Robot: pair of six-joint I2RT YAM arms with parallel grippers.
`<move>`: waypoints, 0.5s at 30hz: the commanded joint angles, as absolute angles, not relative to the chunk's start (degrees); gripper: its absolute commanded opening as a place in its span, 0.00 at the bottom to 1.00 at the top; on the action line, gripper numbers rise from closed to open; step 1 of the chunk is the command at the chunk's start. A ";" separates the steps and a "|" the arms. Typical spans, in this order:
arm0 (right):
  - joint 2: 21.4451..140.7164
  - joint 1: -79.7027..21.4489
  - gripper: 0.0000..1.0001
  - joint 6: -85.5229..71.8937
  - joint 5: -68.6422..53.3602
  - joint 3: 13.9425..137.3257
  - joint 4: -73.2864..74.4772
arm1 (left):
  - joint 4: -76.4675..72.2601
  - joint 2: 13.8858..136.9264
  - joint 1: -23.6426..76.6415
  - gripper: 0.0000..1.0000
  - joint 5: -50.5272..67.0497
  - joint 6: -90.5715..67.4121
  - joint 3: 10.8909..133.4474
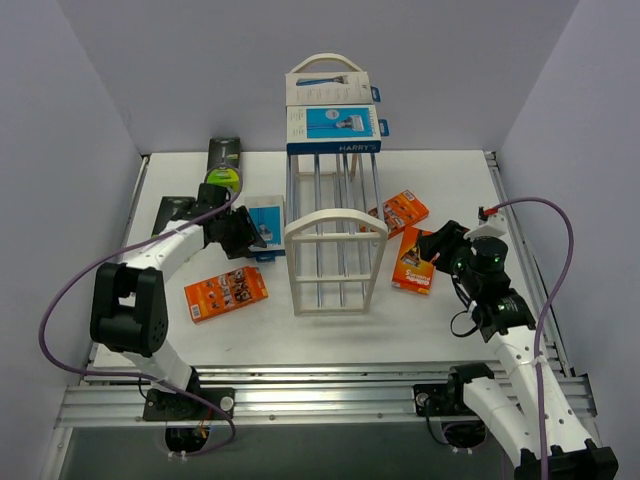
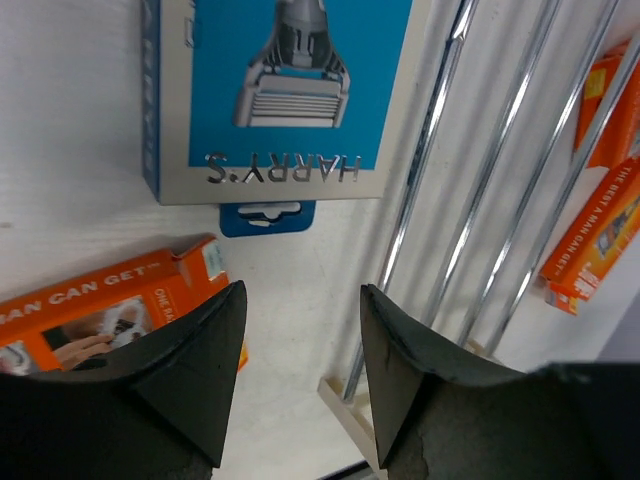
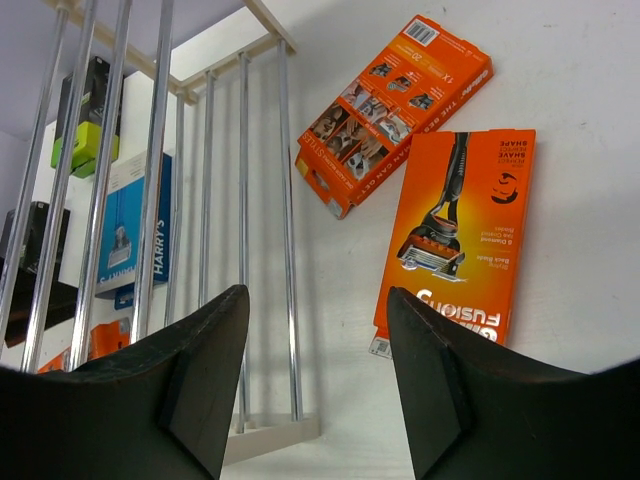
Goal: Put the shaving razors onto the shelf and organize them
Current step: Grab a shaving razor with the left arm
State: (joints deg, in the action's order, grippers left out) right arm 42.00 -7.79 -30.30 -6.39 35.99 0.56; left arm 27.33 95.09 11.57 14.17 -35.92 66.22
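A white tabletop (image 1: 330, 335) carries a cream shelf (image 1: 335, 255) at center. Only the overhead camera shows what is on it: an upper blue box (image 1: 327, 88) and a lower blue box (image 1: 333, 125) at the far end of its top. Both wrist cameras catch just its bars (image 2: 470, 200) (image 3: 245, 200).

The left arm (image 1: 130, 300) reaches toward a third blue box (image 1: 265, 222) lying flat just left of the shelf. The left wrist view reads its HARRY'S lettering (image 2: 290, 90), which is too small to make out from overhead. A left orange box (image 1: 226, 293) (image 2: 90, 305) lies nearer the bases.

The right arm (image 1: 510, 340) faces 2 orange packs right of the shelf. The right wrist view alone shows the word FUSION on the Fusion box (image 1: 413, 260) (image 3: 460, 240), with a slim orange box (image 1: 405, 210) (image 3: 395, 110) beyond. A black-and-lime box (image 1: 224, 160) (image 3: 85, 120) sits far left.

The left end effector (image 1: 240, 232) (image 2: 300, 340) is spread apart above the tabletop and holds nothing. The right end effector (image 1: 440, 245) (image 3: 318, 350) is likewise parted and empty.
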 commanded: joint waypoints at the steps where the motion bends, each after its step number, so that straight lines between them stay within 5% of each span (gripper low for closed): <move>1: 41.75 -7.29 0.53 -29.88 -5.36 35.95 -0.26 | 20.84 95.71 11.87 0.57 21.26 -41.92 64.95; 15: 42.71 -7.21 0.55 -29.53 -4.39 35.86 -0.26 | 5.80 95.28 12.13 0.52 27.96 -55.99 52.91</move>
